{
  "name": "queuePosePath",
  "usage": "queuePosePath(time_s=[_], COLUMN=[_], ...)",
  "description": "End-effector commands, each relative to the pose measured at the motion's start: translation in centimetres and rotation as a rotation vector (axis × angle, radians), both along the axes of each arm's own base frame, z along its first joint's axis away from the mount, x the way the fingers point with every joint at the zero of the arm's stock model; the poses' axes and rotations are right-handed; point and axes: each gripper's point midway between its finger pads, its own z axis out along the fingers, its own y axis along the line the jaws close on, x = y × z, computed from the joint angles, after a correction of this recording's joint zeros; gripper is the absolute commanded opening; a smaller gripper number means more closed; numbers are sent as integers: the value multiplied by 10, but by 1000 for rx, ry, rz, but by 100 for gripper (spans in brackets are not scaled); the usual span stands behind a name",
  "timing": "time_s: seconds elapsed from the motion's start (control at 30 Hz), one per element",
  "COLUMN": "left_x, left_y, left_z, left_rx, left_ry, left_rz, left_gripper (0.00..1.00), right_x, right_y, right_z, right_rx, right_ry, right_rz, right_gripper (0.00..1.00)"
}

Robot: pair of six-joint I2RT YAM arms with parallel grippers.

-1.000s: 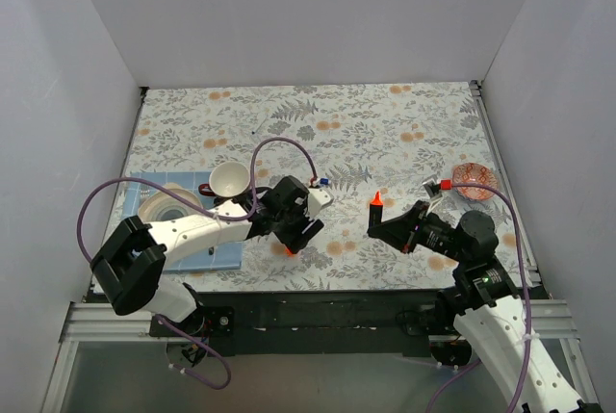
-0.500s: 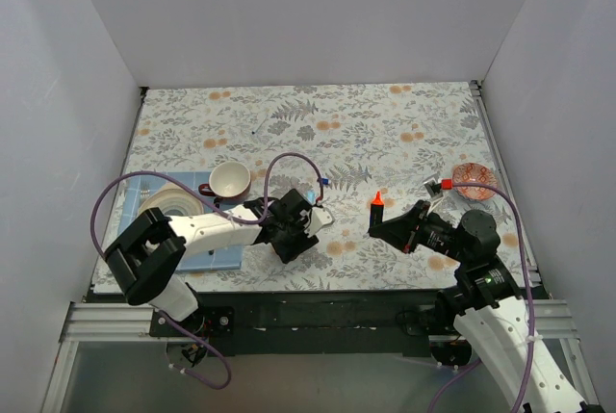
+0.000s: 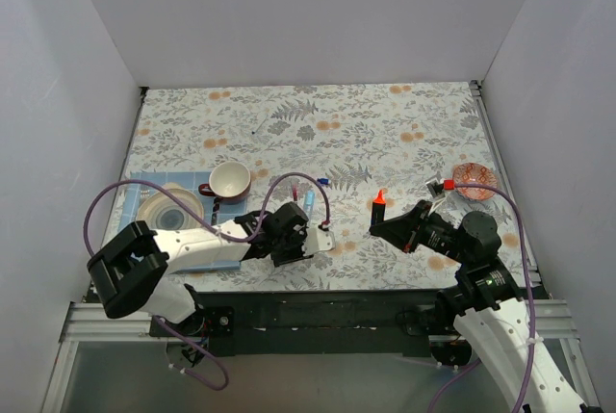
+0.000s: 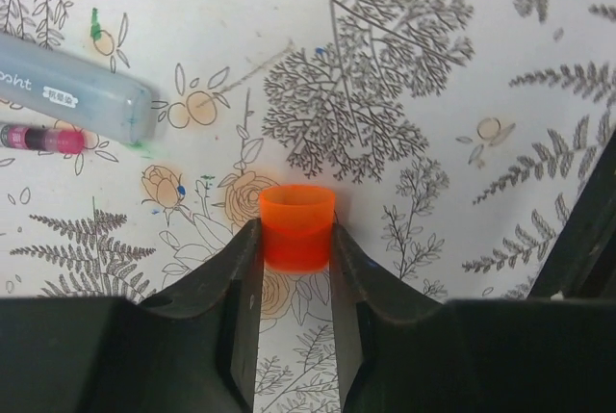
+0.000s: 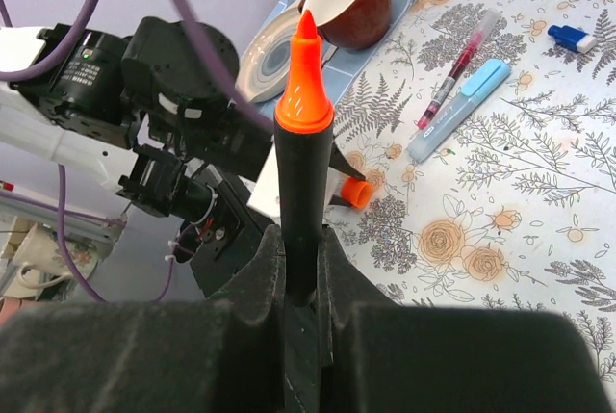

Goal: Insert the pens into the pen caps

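Left gripper point(image 4: 295, 232) pinched the orange cap point(image 4: 296, 225), which stood on the floral table cover point(image 4: 433, 95); jaws touched both its sides. Right gripper point(image 5: 301, 240) clamped the black orange-tipped pen point(image 5: 303, 172), tip up. Light blue pen point(image 4: 72, 95) lay near the cap (barrel print only partly legible, ending "ht").

There are three pens: one black pen point(image 5: 302, 167) with an orange tip, one light blue pen point(image 5: 457, 110) and one thin pink pen point(image 5: 460, 57). The last two lie just right of the cup point(image 3: 229, 180). There are two caps: one orange cap point(image 4: 296, 228) and one dark blue cap point(image 5: 571, 39). There is one cup, one plate point(image 3: 144, 206) left of it, and one patterned bowl point(image 3: 476, 174) far to its right.
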Motion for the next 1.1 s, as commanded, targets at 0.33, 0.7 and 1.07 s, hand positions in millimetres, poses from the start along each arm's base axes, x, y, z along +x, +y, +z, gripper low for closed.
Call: queuePosePath(time_s=[0.33,0.7,1.07], left_x=[-13,11,19], left_y=[18,0,-17], left_z=[-7,-14,20], left_rx=[82,178,74], left_ry=[-63,-91,-130], left_rz=[-375,-563,-448], left_gripper=[10,14,91], right_x=[4,7,8], right_y=[-2,-4,-6], right_z=[17,15,14], right_rx=[14,7,-11], right_ry=[-55,-51,-51], right_rz=[-31,-49,-58], right_gripper=[1,1,1])
